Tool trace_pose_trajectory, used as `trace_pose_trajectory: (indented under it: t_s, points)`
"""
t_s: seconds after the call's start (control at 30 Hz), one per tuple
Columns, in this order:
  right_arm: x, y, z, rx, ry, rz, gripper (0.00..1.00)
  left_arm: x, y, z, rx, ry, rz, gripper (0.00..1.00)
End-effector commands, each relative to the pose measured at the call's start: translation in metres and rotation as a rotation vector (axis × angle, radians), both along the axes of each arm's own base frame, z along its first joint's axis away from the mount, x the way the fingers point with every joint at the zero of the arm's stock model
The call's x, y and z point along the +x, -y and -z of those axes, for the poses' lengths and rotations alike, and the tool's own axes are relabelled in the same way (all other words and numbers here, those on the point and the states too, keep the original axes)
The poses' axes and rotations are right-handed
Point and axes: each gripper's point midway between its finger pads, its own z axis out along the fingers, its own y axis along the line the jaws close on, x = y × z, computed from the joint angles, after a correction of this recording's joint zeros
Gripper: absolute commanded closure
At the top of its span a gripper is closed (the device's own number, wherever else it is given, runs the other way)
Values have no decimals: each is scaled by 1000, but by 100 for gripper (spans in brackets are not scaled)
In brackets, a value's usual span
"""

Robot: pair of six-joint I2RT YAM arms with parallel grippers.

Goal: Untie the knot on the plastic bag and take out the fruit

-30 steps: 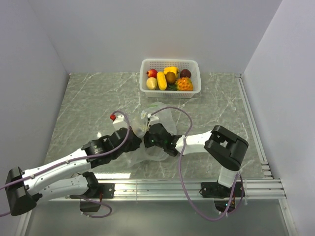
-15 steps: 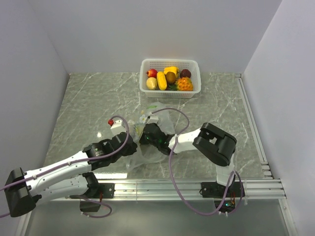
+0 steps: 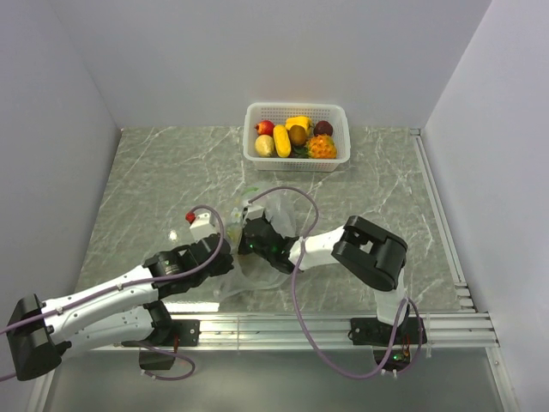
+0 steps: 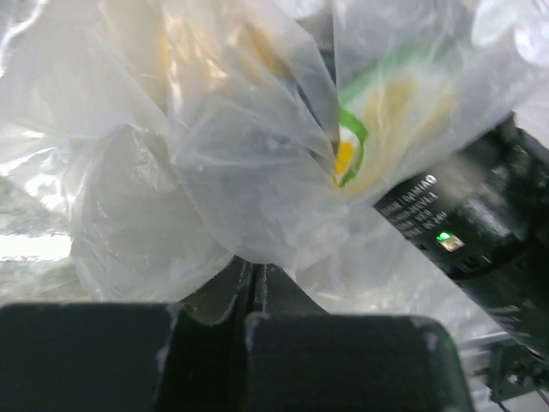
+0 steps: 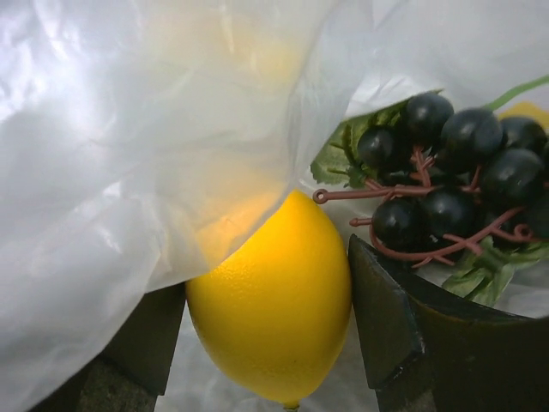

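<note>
Plastic bag (image 4: 232, 172) pinched by left gripper (image 4: 255, 287); right gripper (image 5: 268, 335), inside, clasps lemon (image 5: 274, 283).

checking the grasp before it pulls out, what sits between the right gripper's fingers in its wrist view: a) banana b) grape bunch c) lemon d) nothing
c, the right wrist view shows a yellow lemon flanked closely by both fingers of the right gripper, with the grape bunch off to one side.

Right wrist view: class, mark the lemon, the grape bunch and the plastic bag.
lemon (image 5: 274, 309), right wrist view, bare yellow middle.
grape bunch (image 5: 467, 133), right wrist view, a dark grape.
plastic bag (image 5: 129, 154), right wrist view, crinkled sheet upper left.
</note>
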Motion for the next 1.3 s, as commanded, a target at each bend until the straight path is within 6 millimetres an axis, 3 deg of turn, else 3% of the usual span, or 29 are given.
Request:
trace_pose_trajectory:
  t_s: [0.0, 0.07, 0.1, 0.2, 0.57, 0.67, 0.73, 0.8, 0.9, 1.03, 1.13, 1.17, 1.27]
  points:
    - [3, 2, -22, -54, 122, -56, 70, 1, -19, 5, 52, 13, -53, 99]
    - [-5, 4, -27, -56, 127, -105, 86, 2, -26, 6, 74, 13, -75, 99]
    - [-7, 5, -43, -35, 144, -118, 90, 5, -30, 4, 84, 22, -93, 100]
    - [-23, 13, -57, -37, 156, -189, 100, 10, -40, 5, 113, 25, -124, 99]
    - [-83, 40, -103, 24, 182, -440, 100, 34, -59, -14, 181, 66, -158, 99]
    - [-103, 39, -144, 153, 228, -532, 100, 37, -58, -15, 197, 64, -147, 99]
    - [-121, 34, -160, 221, 230, -630, 100, 39, -53, -16, 185, 67, -133, 100]
    - [-125, 27, -175, 255, 241, -686, 100, 39, -47, -20, 160, 69, -112, 100]
    - [-120, 19, -163, 231, 227, -693, 100, 42, -42, -38, 118, 101, -110, 99]
    - [-99, 18, -156, 294, 176, -572, 100, 38, -41, -57, 38, 152, -100, 99]
    - [-95, 15, -183, 412, 188, -593, 100, 30, -39, -42, -12, 130, -91, 100]
    - [-99, 12, -186, 415, 185, -624, 100, 26, -41, -31, -14, 109, -100, 99]
    - [-116, 8, -216, 465, 205, -736, 100, 27, -41, -24, -16, 102, -111, 99]
